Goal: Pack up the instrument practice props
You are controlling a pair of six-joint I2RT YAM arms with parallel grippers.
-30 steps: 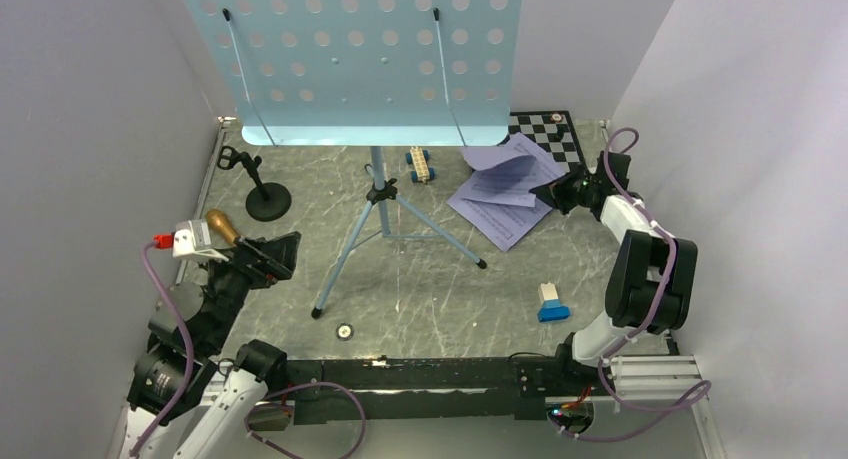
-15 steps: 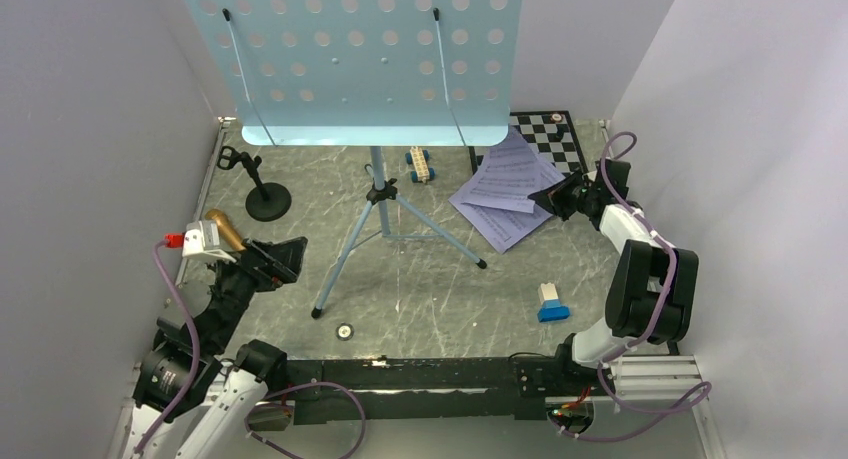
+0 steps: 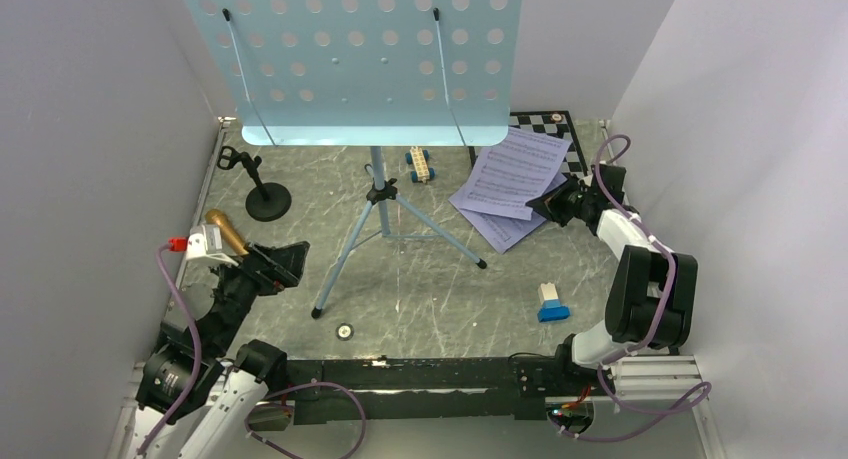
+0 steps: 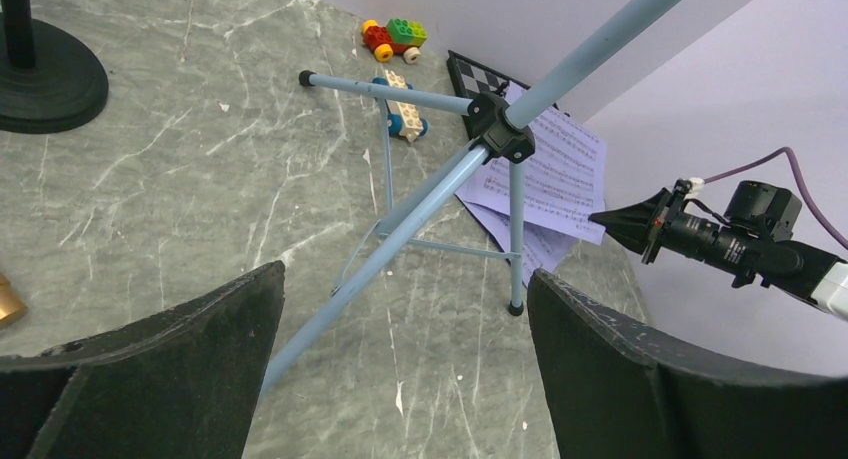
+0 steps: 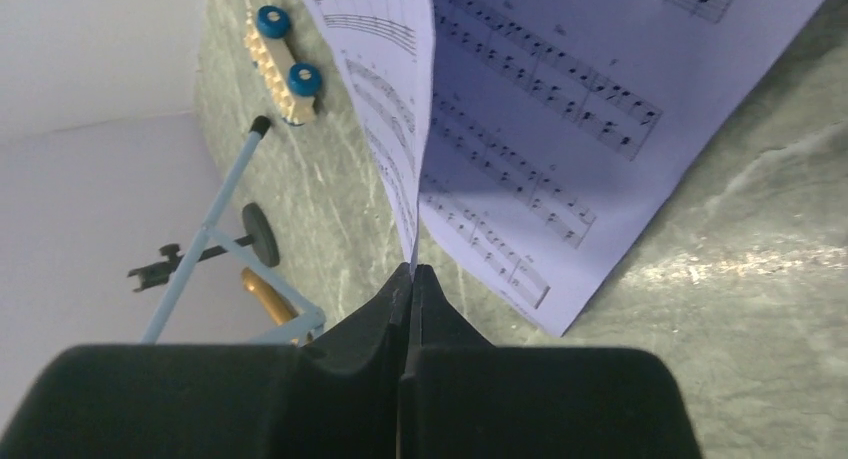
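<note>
Evidently nothing is packed yet: the right gripper (image 3: 553,201) pinches a sheet-music page (image 3: 517,169) near the table's (image 3: 430,289) far-right corner, the left gripper (image 3: 281,260) gapes empty by the microphone (image 3: 225,231) at the left edge, and the music stand (image 3: 378,191) and mic stand (image 3: 266,198) remain to be packed.

Grey marbled table (image 3: 420,279), and it's crowded: music stand tripod (image 3: 381,194) planted mid-table, black round-based mic stand (image 3: 267,201) far left, brick car (image 3: 420,165) behind the tripod, chessboard (image 3: 545,127) in the far right corner, sheet-music pages (image 3: 500,224) lying just in front of it, blue-and-white block (image 3: 551,303) near right.
</note>
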